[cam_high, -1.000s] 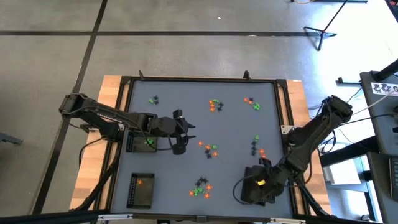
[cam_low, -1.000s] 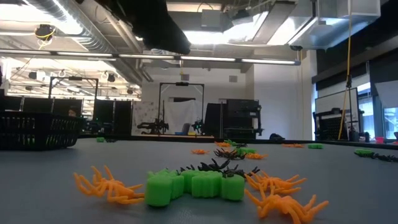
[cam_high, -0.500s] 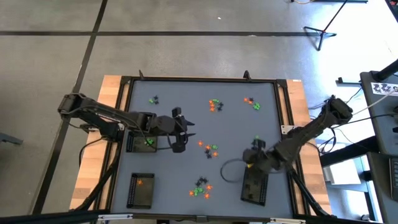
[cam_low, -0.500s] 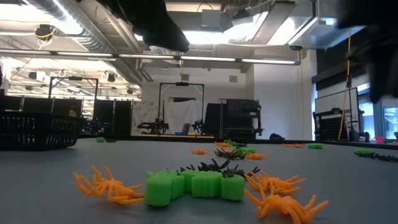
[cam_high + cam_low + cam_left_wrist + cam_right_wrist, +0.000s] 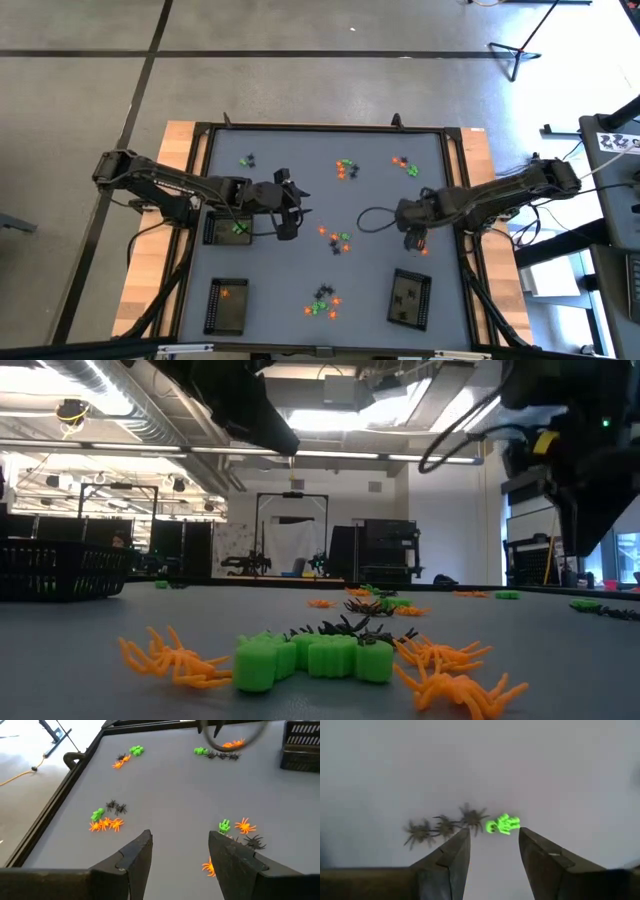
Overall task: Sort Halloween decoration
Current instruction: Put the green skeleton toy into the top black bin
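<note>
One second on, the right gripper [image 5: 412,236] is hanging mid-table, away from the black tray [image 5: 409,298]. Its fingers [image 5: 451,857] are gaping empty, a green trinket [image 5: 503,824] lying at twelve o'clock.

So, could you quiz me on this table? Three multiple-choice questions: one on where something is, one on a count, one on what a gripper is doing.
1. What lies just ahead of the right gripper?
A) a green trinket beside black spiders
B) an orange pumpkin
C) a tray

2. How many black trays are on the table?
A) one
B) three
C) five

3. The right gripper is:
A) shut on a spider
B) open, holding nothing
C) out of sight

Answers:
1. A: the right wrist view shows the green piece next to three black spiders.
2. B: from above there is one at mid-left, one at lower left and one at lower right.
3. B: its fingers stand apart with an empty gap.
</note>
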`<action>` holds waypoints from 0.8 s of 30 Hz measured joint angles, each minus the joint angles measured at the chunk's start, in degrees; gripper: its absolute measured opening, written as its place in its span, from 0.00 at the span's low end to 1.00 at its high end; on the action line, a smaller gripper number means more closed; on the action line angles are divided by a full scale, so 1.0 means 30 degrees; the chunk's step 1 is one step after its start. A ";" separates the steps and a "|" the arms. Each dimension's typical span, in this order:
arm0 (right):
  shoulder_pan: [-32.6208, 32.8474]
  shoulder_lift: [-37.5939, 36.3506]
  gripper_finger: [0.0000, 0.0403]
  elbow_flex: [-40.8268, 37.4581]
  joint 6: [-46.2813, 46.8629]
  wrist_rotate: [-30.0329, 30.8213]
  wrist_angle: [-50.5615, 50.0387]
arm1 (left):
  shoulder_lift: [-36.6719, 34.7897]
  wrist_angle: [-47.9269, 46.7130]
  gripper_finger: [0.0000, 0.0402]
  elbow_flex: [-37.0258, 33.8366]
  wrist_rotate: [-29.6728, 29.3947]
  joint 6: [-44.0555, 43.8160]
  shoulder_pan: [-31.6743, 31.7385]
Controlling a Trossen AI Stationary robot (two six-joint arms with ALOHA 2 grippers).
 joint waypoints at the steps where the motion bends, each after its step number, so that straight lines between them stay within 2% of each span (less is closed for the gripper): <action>1: -0.0345 -0.0591 0.41 -0.0616 0.0426 -0.0146 0.0285 | 0.0000 0.0007 0.46 0.0000 -0.0007 0.0000 0.0026; 7: -0.2130 -0.2859 0.41 -0.3864 0.3642 -0.1434 0.2634 | 0.0000 0.0007 0.46 0.0000 0.0007 0.0131 0.0180; 14: -0.3086 -0.2618 0.41 -0.5878 0.4691 -0.2150 0.5903 | 0.0000 0.0009 0.46 0.0000 0.0010 0.0129 0.0180; 18: -0.3272 -0.2208 0.41 -0.6140 0.4686 -0.1928 0.6408 | 0.0000 -0.0060 0.46 0.0000 0.0013 0.0124 0.0180; 21: -0.3250 -0.2064 0.36 -0.6140 0.4591 -0.1555 0.6410 | 0.0000 -0.0142 0.46 0.0000 0.0015 0.0117 0.0172; 24: -0.3250 -0.2064 0.24 -0.6122 0.4176 -0.1354 0.6389 | 0.0000 -0.0368 0.46 0.0000 0.0015 0.0029 0.0165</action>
